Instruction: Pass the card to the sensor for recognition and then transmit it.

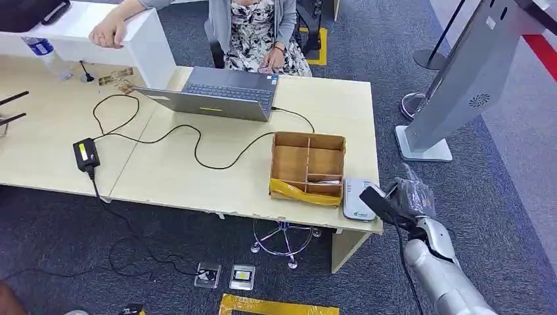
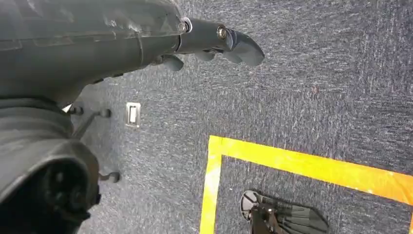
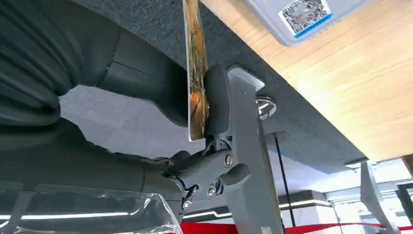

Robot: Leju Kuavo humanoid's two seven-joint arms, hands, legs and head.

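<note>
My right hand (image 1: 412, 197) hovers just off the table's front right corner, pinching a card (image 1: 377, 204) that is mostly hidden from the head view. In the right wrist view the card (image 3: 196, 73) has an orange-brown printed face and sits between the thumb and a finger. The sensor (image 1: 358, 199), a flat grey-white pad with a QR sticker (image 3: 304, 13), lies on the table corner just left of the card. The card is beside the pad, not over it. My left hand (image 2: 214, 41) hangs over the carpet and holds nothing.
A wooden divided box (image 1: 307, 167) stands right next to the sensor. A laptop (image 1: 217, 95) with its cable and power brick (image 1: 86, 155) lies further left, and a person sits behind it. A grey kiosk stand (image 1: 453, 92) rises to the right. Yellow tape (image 2: 292, 163) marks the floor.
</note>
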